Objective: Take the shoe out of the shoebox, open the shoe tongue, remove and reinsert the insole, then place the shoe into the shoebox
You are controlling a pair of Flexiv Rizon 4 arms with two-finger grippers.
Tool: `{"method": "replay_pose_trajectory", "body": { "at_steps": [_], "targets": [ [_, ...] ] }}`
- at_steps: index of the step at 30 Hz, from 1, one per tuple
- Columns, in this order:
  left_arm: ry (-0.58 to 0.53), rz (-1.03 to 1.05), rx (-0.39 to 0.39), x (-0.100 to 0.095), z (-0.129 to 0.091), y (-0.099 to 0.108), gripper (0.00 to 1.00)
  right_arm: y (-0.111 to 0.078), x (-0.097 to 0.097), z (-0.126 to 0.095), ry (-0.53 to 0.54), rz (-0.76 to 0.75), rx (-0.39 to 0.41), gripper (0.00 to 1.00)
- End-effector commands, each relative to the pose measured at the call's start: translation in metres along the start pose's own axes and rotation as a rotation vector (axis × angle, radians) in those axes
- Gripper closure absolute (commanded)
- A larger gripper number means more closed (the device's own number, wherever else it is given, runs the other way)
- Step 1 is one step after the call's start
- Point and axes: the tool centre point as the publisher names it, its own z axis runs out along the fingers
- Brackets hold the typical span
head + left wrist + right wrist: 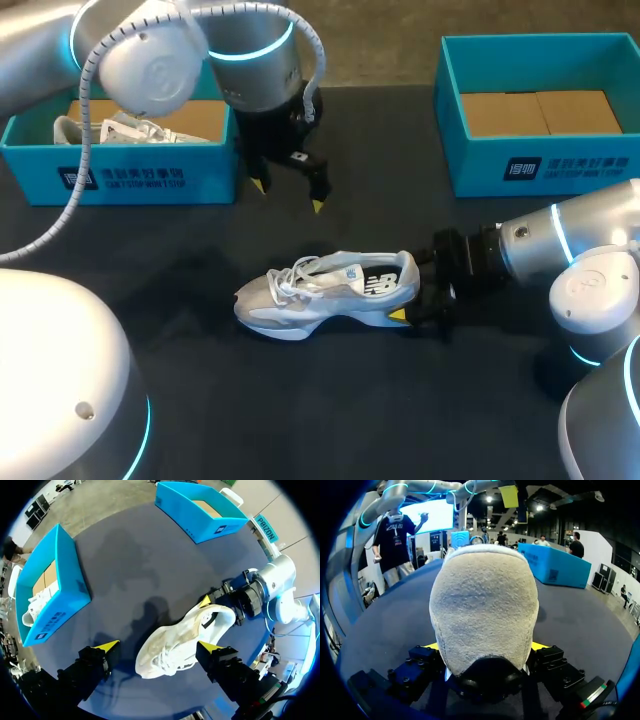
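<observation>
A grey and white shoe (325, 290) lies on its sole in the middle of the dark table, toe to the left, laces loose. My right gripper (410, 287) comes in low from the right and holds the heel, a yellow tip on each side of it. In the right wrist view the heel (485, 610) sits between the fingers of that gripper (486, 646). My left gripper (289, 195) hangs open above and behind the shoe, touching nothing. The left wrist view shows the shoe (175, 645) below the left gripper (157, 646), between its spread fingers.
A blue shoebox (150, 175) at the back left holds a second white shoe (110, 130). Another blue shoebox (540, 165) at the back right shows only its cardboard floor. Both boxes also appear in the left wrist view, the left shoebox (60, 595) and the right shoebox (200, 515).
</observation>
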Motion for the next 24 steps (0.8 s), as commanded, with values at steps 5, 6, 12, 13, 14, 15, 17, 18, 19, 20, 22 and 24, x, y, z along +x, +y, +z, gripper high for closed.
{"method": "replay_pose_trajectory", "body": {
  "at_steps": [5,6,12,13,14,15,17,18,19,20,22,24],
  "targets": [
    [-0.005,-0.090,-0.094,0.016,0.003,0.013,0.00,0.001,-0.001,0.002,-0.001,0.001,0.002,1.00],
    [-0.012,-0.102,-0.106,0.020,0.005,0.014,0.00,0.001,-0.001,0.002,-0.001,0.001,0.002,1.00],
    [-0.052,-0.161,-0.128,0.040,0.018,0.018,0.00,0.001,-0.001,0.002,-0.001,0.001,0.002,1.00],
    [-0.052,-0.160,-0.128,0.043,0.021,0.018,0.00,0.001,-0.001,0.002,-0.001,0.001,0.002,1.00],
    [-0.051,-0.160,-0.135,0.046,0.023,0.018,0.00,0.001,-0.001,0.002,-0.001,0.001,0.002,1.00],
    [-0.048,-0.161,-0.137,0.049,0.026,0.018,0.00,0.001,-0.001,0.002,-0.001,0.001,0.002,1.00],
    [-0.052,-0.151,-0.143,0.056,0.031,0.018,0.00,0.001,-0.001,0.002,-0.001,0.001,0.002,1.00],
    [-0.057,-0.139,-0.150,0.058,0.034,0.017,0.00,0.001,-0.001,0.002,-0.001,0.001,0.002,1.00],
    [-0.050,-0.129,-0.154,0.061,0.037,0.016,0.00,0.001,-0.001,0.002,-0.001,0.001,0.002,1.00],
    [-0.052,-0.121,-0.152,0.063,0.040,0.015,0.00,0.001,-0.001,0.002,-0.001,0.001,0.002,1.00],
    [-0.067,-0.104,-0.153,0.068,0.046,0.013,0.00,0.001,-0.001,0.002,-0.001,0.001,0.002,1.00],
    [-0.087,-0.098,-0.150,0.071,0.052,0.010,0.00,0.001,-0.001,0.002,-0.001,0.001,0.002,1.00]
  ]
}}
